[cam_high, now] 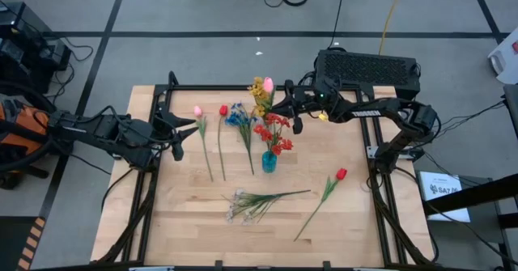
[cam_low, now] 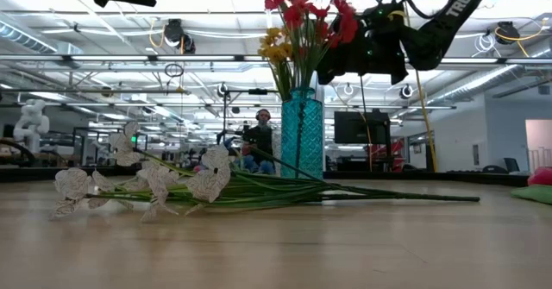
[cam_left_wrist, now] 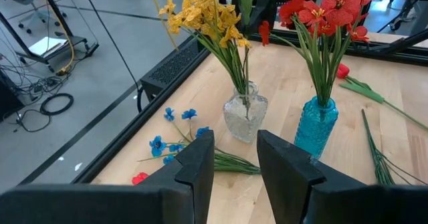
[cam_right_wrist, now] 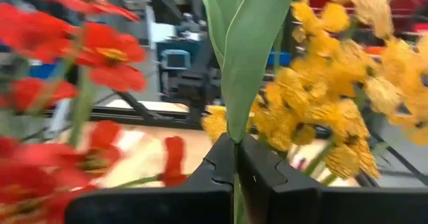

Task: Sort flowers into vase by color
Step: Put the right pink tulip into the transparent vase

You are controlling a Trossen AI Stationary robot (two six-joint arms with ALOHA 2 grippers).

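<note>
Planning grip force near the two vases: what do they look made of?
Clear vase: looks like glass or clear plastic, textured; the stems show through it. Blue vase: translucent teal, faceted and glossy, likely glass, though plastic can't be ruled out.

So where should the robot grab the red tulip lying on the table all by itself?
Probably on the bare middle of the stem of the red tulip, coming straight down from above. It lies flat and slanted on the table, apart from the other flowers, so the fingers should straddle the thin stem crosswise, away from the soft bloom and leaves.
</note>
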